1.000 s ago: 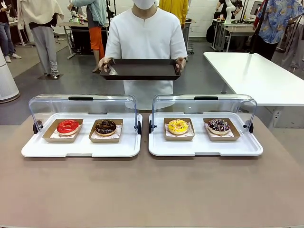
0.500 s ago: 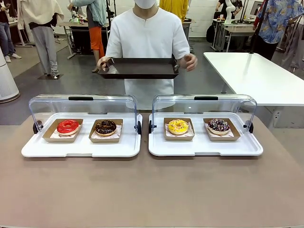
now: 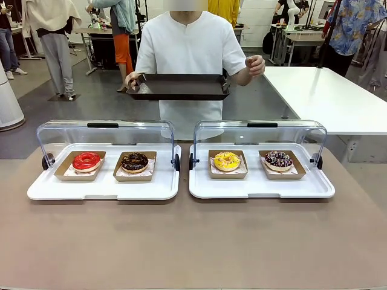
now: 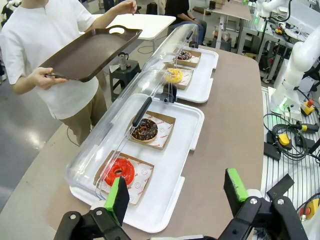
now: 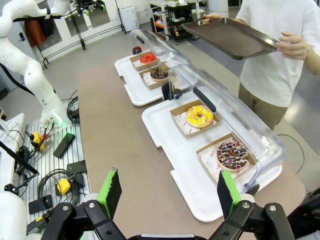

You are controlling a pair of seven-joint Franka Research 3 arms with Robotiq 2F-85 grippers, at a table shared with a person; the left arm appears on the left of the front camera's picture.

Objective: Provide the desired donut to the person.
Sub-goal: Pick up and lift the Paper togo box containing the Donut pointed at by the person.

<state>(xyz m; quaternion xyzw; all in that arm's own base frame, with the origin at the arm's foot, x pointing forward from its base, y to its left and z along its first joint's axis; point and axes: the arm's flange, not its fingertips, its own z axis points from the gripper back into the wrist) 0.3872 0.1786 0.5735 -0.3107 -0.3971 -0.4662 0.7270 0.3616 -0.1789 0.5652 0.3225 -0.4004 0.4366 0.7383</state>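
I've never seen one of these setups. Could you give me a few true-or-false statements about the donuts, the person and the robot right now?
1. The person holds the dark brown rectangular tray with both hands. False: one hand grips its end; the other hand is up, clear of it.
2. Four donuts sit in brown cardboard holders. True.
3. The red-glazed donut shares a white plastic tray with the yellow-iced donut. False: its neighbour is the chocolate donut; the yellow one is on the other white tray.
4. No donut lies on the dark tray. True.
5. The left gripper and right gripper are open, holding nothing. True.
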